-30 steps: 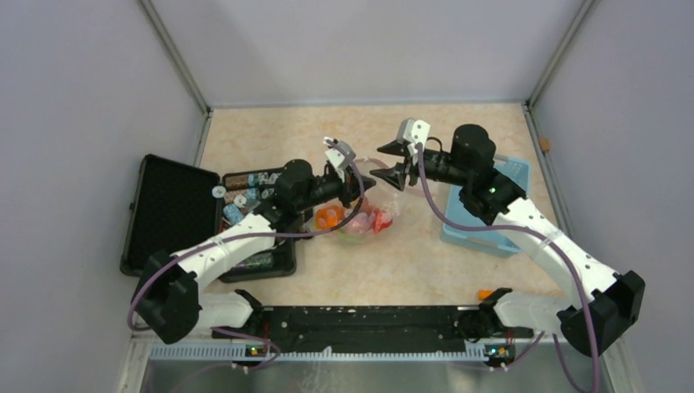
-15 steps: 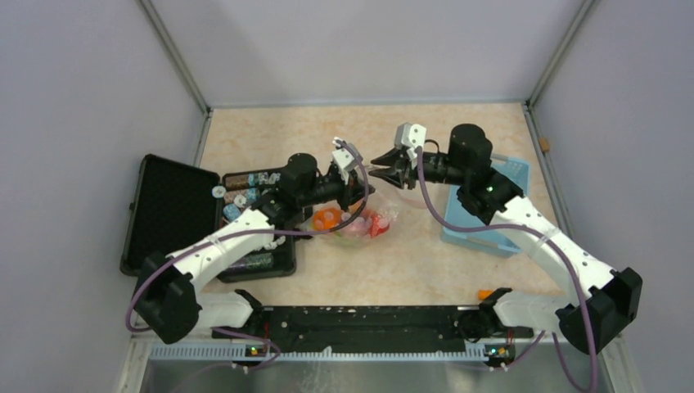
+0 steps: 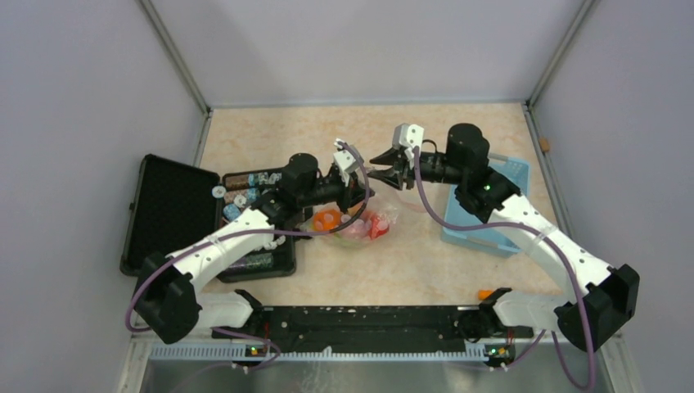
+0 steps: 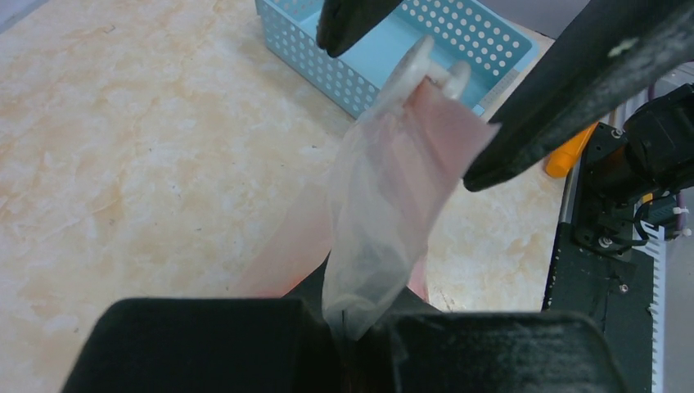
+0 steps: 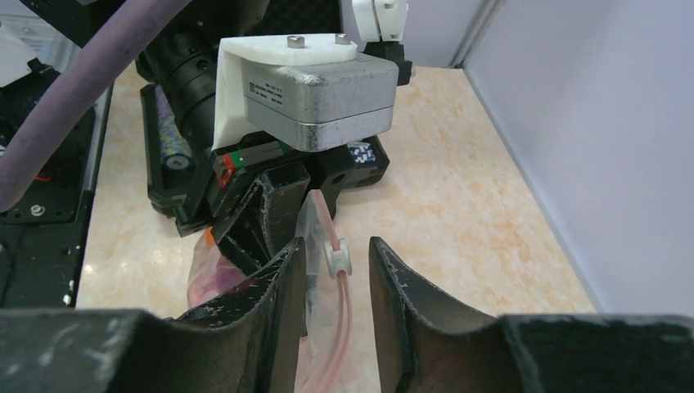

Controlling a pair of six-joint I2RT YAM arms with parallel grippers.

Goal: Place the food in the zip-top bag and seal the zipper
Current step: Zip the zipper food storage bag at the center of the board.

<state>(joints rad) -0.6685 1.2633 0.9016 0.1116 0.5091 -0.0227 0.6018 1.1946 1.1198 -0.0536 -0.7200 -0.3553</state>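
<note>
The zip-top bag (image 3: 360,223) lies mid-table with the food (image 3: 375,223) inside, an orange piece (image 3: 327,218) at its left. My left gripper (image 3: 358,182) is shut on the bag's upper edge and holds it up; in the left wrist view the clear film (image 4: 385,188) rises from my shut jaws (image 4: 360,327) to the white slider (image 4: 417,70). My right gripper (image 3: 383,168) is open, one finger on each side of the slider (image 5: 338,256), with a gap on both sides. The pinkish-red zipper (image 5: 340,327) hangs below the slider.
A light-blue basket (image 3: 491,209) stands at the right under my right arm. An open black case (image 3: 168,213) with round tokens (image 3: 245,196) lies at the left. A small orange object (image 3: 485,293) sits near the right arm's base.
My right gripper is still at the bag's top and its jaws have narrowed around the slider. My left gripper shifted slightly with the bag edge.
</note>
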